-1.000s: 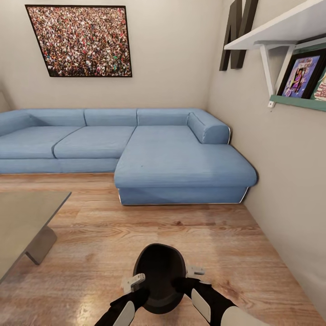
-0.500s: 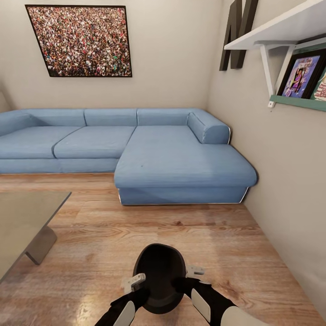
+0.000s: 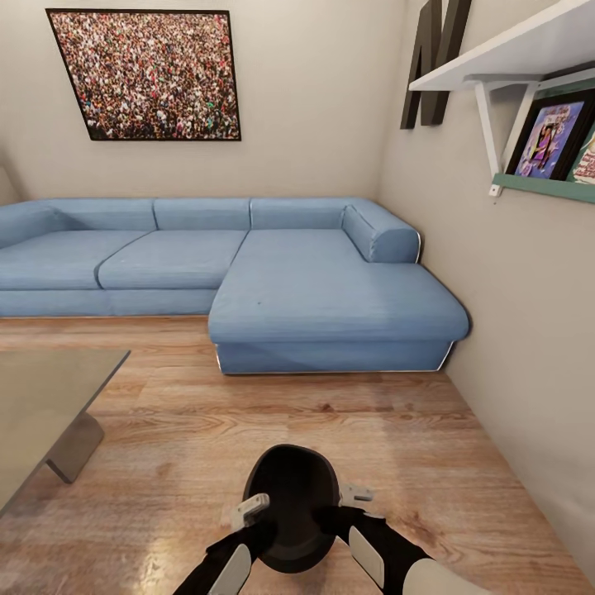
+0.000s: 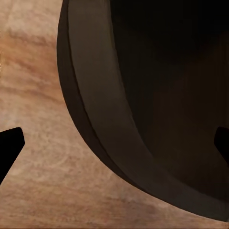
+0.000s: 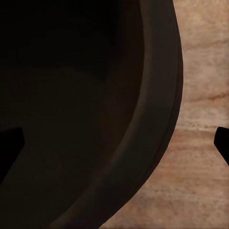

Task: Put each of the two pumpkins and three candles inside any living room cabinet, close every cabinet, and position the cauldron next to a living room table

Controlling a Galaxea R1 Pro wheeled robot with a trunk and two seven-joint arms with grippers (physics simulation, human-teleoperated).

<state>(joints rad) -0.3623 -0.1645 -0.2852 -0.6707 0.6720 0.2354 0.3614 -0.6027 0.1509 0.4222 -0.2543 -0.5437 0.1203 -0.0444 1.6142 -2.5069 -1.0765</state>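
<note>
Item: cauldron [image 3: 291, 506], black, mouth open toward my head camera, at the bottom centre of the frame over the wood floor [image 3: 330, 421]. I cannot tell whether it rests on the floor or hangs between the arms.

Item: left pincer [image 3: 248, 510], at the cauldron's left rim. In the left wrist view its dark fingertips [image 4: 9, 145] stand wide, straddling the rim wall [image 4: 95, 119]; no clamp that I can see.

Item: right pincer [image 3: 351, 498], at the right rim, likewise wide across the wall [image 5: 157, 95].

Item: counter [image 3: 41, 397], glass-topped coffee table on a grey leg, at the left edge, well apart from the cauldron.

Item: blue corner sofa [image 3: 314, 289], upper middle; wall shelf [image 3: 512, 58], upper right.

Risk, in my judgement: the pot has yet to reach the counter. With both pincers wide, uneven closing could tip or spin it; a one-sided grip could let it swing and drop.
</note>
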